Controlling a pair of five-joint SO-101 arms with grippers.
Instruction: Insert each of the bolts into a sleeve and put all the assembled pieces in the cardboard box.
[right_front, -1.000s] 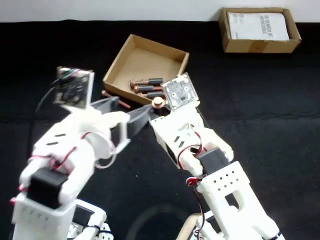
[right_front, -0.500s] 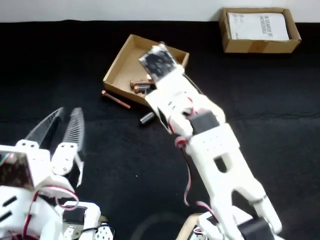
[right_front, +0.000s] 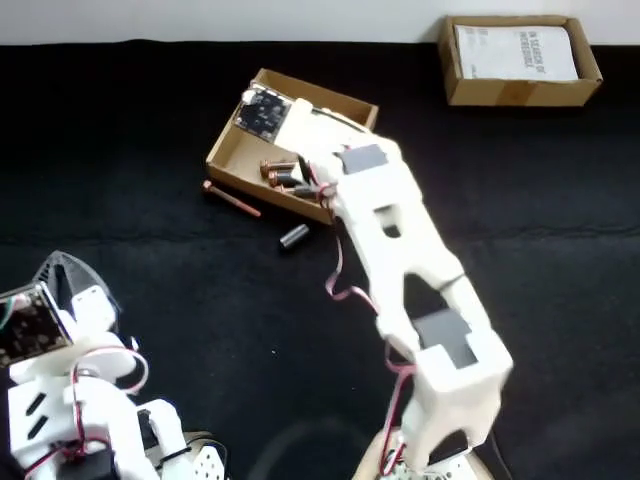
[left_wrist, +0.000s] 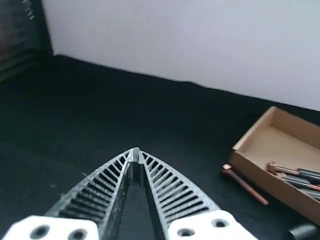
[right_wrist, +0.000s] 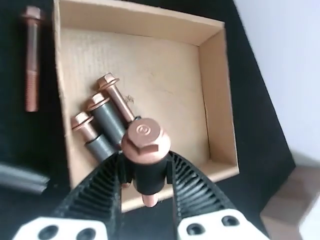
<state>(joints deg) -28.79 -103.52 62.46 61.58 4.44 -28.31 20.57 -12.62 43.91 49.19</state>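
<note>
The left gripper (left_wrist: 135, 154) sits well short of the cardboard box (right_front: 226, 143), its ribbed fingers pressed together on nothing. A broad stretch of black table (right_front: 200, 300) lies between it and the box. Just off the box's near corner lies one loose sleeve (right_front: 294, 237), dark and on its side. One loose bolt (right_front: 232, 198), copper-coloured, lies outside along the box's near wall, just beside it but not touching. Inside the box, three pieces (right_wrist: 107, 120) lie side by side against that same wall. Two show dark sleeves, while the third's shank runs behind what the right arm carries. From them, bare cardboard floor reaches to the far walls. Above the box, close to a side wall, the right gripper (right_wrist: 145, 175) is clamped on one assembled piece (right_wrist: 145, 142), a bolt seated in a sleeve, head up. Well beyond the box, at the table's far edge, a second box (right_front: 455, 85) holds a printed sheet (right_front: 515, 52).
</note>
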